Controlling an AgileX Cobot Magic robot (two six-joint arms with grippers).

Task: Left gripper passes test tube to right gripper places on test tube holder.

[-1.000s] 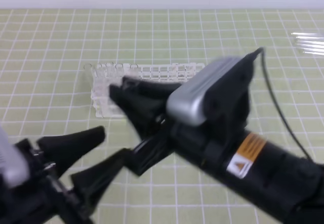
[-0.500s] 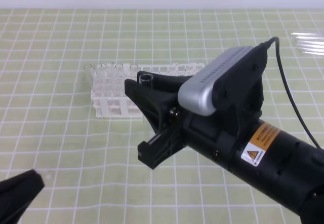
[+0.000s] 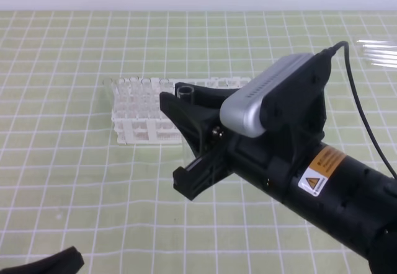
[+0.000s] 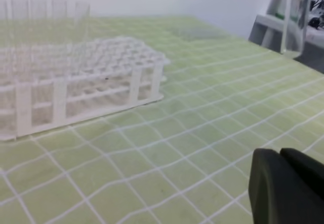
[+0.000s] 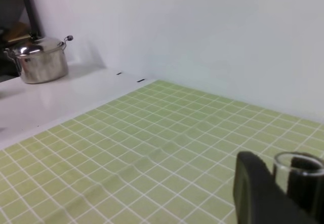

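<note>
The handover is judged complete: the right hand [image 3: 180,110] grips the test tube [image 3: 184,92], the left hand [image 4: 283,186] is clenched empty, and insertion into the test tube holder [image 3: 133,116] at 10 o'clock comes next.

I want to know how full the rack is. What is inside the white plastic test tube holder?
Clear glass tubes stand in the white plastic test tube holder's left end. Its right part is hidden behind the black right gripper, which holds a clear tube.
</note>
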